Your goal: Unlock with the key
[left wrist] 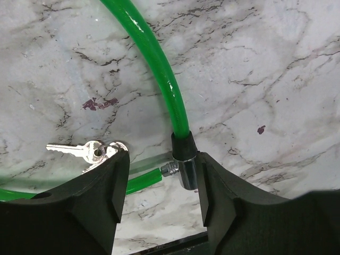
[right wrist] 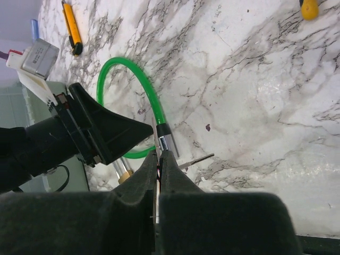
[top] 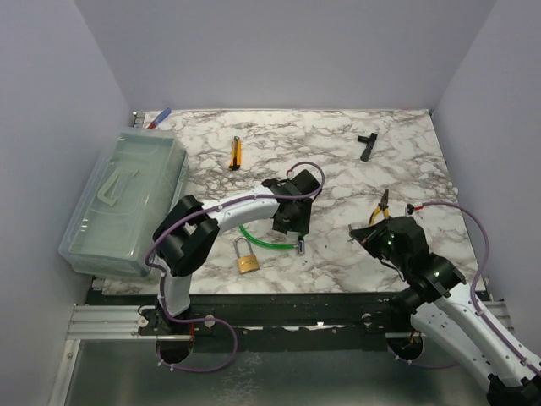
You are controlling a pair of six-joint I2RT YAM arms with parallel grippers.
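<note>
Left pincer (left wrist: 163, 156) straddles green cable's metal end (left wrist: 187, 171), key (left wrist: 71, 150) beside.

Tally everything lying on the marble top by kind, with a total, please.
Hand tools: 3 (utility knife, T-shaped tool, pliers)
Padlock: 1
Green cable: 1
Key set: 1
Pen: 1
Lidded bin: 1
Total: 8

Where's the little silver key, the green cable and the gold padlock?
tiny silvery metal key (left wrist: 66, 149): left wrist view, on its toothed blade.
green cable loop (left wrist: 159, 69): left wrist view, on its curved stretch.
small brass padlock (top: 247, 265): top view, on its body.
</note>
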